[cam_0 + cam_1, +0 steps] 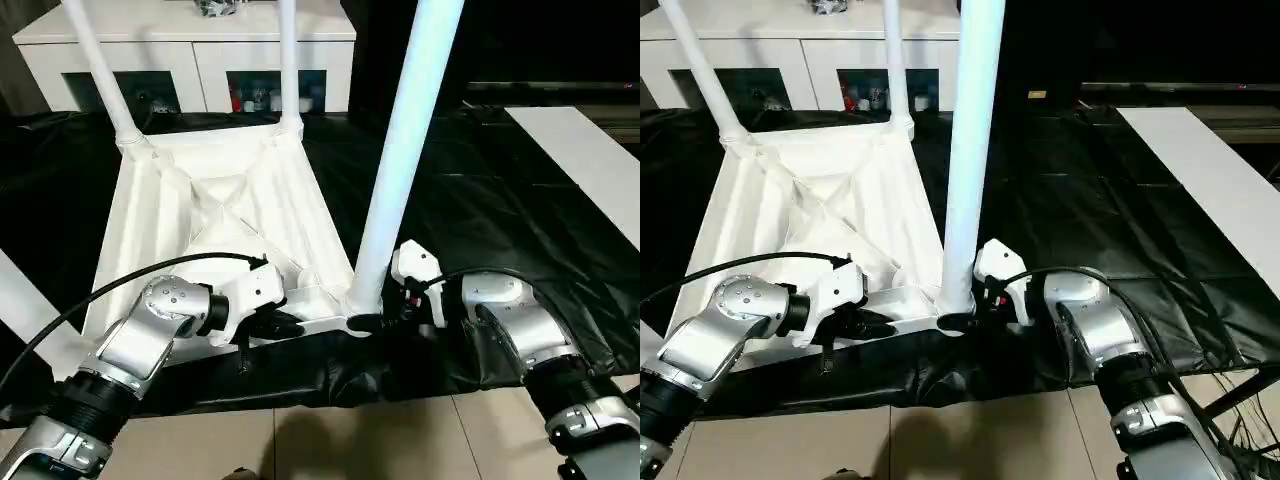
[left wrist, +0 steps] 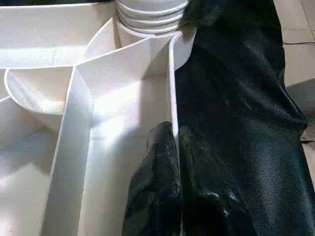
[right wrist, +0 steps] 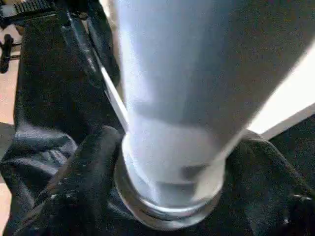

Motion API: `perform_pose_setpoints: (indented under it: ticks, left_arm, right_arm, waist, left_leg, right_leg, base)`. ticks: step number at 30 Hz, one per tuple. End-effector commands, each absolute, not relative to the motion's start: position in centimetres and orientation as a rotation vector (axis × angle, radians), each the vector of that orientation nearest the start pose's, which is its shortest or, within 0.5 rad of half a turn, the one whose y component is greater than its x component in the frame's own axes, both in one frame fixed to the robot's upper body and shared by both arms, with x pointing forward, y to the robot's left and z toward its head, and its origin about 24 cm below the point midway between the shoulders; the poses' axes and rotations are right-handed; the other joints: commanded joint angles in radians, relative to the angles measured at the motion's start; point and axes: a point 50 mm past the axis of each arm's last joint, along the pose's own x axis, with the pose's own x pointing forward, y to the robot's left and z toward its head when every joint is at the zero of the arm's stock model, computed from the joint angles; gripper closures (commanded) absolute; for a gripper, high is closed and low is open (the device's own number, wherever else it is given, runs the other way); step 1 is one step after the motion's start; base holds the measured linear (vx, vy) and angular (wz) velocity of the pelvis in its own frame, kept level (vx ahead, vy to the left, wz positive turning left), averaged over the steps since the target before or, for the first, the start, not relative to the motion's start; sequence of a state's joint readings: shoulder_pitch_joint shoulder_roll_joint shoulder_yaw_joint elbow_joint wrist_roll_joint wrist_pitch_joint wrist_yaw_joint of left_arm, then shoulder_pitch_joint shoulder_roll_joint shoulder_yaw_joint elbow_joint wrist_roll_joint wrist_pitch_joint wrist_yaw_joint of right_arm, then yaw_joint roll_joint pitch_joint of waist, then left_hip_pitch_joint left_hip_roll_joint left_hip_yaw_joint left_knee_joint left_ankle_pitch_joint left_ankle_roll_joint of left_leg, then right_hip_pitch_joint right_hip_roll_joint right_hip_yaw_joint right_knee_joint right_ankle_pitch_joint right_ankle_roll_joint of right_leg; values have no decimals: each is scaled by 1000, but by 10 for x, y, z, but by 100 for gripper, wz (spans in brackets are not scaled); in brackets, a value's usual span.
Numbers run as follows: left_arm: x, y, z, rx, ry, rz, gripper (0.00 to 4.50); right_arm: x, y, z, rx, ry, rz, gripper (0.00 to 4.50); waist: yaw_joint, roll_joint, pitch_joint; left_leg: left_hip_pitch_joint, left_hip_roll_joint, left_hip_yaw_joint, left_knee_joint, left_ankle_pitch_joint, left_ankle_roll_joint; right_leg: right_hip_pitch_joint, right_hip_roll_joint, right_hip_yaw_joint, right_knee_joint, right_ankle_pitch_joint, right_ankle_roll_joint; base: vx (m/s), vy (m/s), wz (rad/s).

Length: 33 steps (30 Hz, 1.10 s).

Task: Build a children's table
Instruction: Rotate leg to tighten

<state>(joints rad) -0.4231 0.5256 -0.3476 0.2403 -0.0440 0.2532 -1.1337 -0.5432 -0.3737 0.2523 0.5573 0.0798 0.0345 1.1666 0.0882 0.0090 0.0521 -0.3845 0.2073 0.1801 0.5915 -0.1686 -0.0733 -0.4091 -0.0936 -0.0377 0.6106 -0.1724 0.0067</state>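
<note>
Table top (image 1: 215,215) lies upside-down on black sheet (image 1: 480,200), before white cabinet (image 1: 190,50).

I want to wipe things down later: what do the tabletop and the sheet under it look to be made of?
Tabletop: apparently moulded white plastic, smooth with a slight sheen, judging by its thin ribs and X-bracing. Black sheet: probably plastic film or coated fabric; it wrinkles and glints.

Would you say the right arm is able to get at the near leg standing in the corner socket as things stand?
Probably yes. The right gripper is already at the base of the near leg, its fingers on either side of it where it enters the socket.
</note>
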Motion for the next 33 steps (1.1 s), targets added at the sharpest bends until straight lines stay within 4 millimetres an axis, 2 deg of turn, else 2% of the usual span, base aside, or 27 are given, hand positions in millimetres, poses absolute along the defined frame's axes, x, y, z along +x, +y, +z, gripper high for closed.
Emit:
perform_pose_setpoints:
  ticks: [1,6,10,13,16,19,20,22,23,24,25,27,28,30,31,33]
  left_arm:
    - [286,152,54,490,495,-1292,450]
    - [287,153,54,488,500,-1282,450]
    - [290,156,52,464,507,-1220,450]
    - [299,154,51,435,480,-1103,450]
    - [310,150,51,400,459,-972,450]
    - [318,144,48,361,467,-863,450]
    - [321,142,47,347,473,-822,450]
    - [332,133,45,313,487,-696,450]
    - [336,131,45,308,486,-662,450]
    - [338,130,45,306,484,-643,450]
    - [343,127,45,298,475,-591,450]
    - [348,125,47,298,462,-550,450]
    - [351,122,48,299,450,-537,450]
    - [352,120,49,309,447,-552,450]
    - [351,120,49,318,448,-567,450]
    - [349,121,48,327,453,-585,450]
  right_arm:
    - [314,-136,55,-340,325,1314,151]
    - [315,-134,56,-297,310,1301,180]
    - [314,-128,53,-234,299,1266,184]
    - [319,-120,44,-180,308,1131,186]
    - [324,-109,38,-141,288,978,186]
    - [329,-99,34,-106,282,834,186]
    - [331,-96,32,-93,283,774,186]
    - [339,-87,29,-76,288,605,186]
    - [340,-84,28,-73,290,572,186]
    - [341,-83,28,-77,287,554,186]
    - [343,-77,28,-82,278,514,186]
    - [345,-67,29,-71,271,492,186]
    - [346,-58,30,-59,267,497,186]
    - [346,-51,34,-55,250,530,186]
    - [346,-48,37,-16,231,555,186]
    - [346,-48,41,12,202,573,131]
  waist:
    - [-6,8,-65]
    - [-8,8,-65]
    - [-10,8,-64]
    - [-14,9,-61]
    - [-25,8,-60]
    - [-35,7,-59]
    - [-37,10,-59]
    - [-42,8,-57]
    - [-42,8,-58]
    - [-43,7,-60]
    - [-43,11,-59]
    - [-43,11,-61]
    - [-41,9,-62]
    - [-38,10,-63]
    - [-37,7,-63]
    - [-35,8,-66]
  left_leg:
    - [24,15,-1,-78,-317,-6]
    - [23,15,-1,-79,-320,-6]
    - [23,15,-2,-80,-329,-10]
    - [25,14,-3,-82,-352,-22]
    - [26,11,-8,-85,-388,-46]
    - [24,9,-10,-86,-397,-48]
    - [24,10,-9,-85,-395,-52]
    - [29,4,-9,-83,-413,-57]
    - [30,4,-11,-82,-415,-58]
    - [26,4,-11,-82,-407,-52]
    - [28,4,-10,-81,-409,-48]
    - [26,2,-8,-80,-407,-42]
    - [25,1,-8,-80,-397,-38]
    - [20,2,-8,-80,-379,-27]
    - [15,3,-7,-82,-363,-21]
    - [16,5,-6,-80,-343,-11]
  right_leg:
    - [36,-29,24,-71,-253,-213]
    - [37,-28,23,-71,-253,-214]
    - [37,-29,22,-72,-271,-211]
    - [33,-29,23,-76,-311,-203]
    - [30,-31,21,-84,-387,-174]
    - [29,-31,20,-88,-409,-159]
    - [26,-31,21,-88,-407,-158]
    - [19,-31,19,-96,-456,-148]
    - [21,-33,18,-97,-468,-145]
    - [24,-32,17,-99,-463,-137]
    - [18,-31,18,-102,-453,-137]
    - [19,-30,18,-101,-442,-137]
    - [21,-31,18,-99,-433,-139]
    - [26,-32,18,-97,-408,-140]
    - [29,-32,18,-95,-388,-140]
    - [30,-33,20,-91,-361,-147]
  base:
    - [0,0,0]
    - [0,0,0]
    - [0,0,0]
    - [0,0,0]
    - [0,0,0]
    - [0,0,0]
    - [0,0,0]
    - [0,0,0]
    - [0,0,0]
    - [0,0,0]
    - [0,0,0]
    - [0,0,0]
    - [0,0,0]
    - [0,0,0]
    - [0,0,0]
    - [0,0,0]
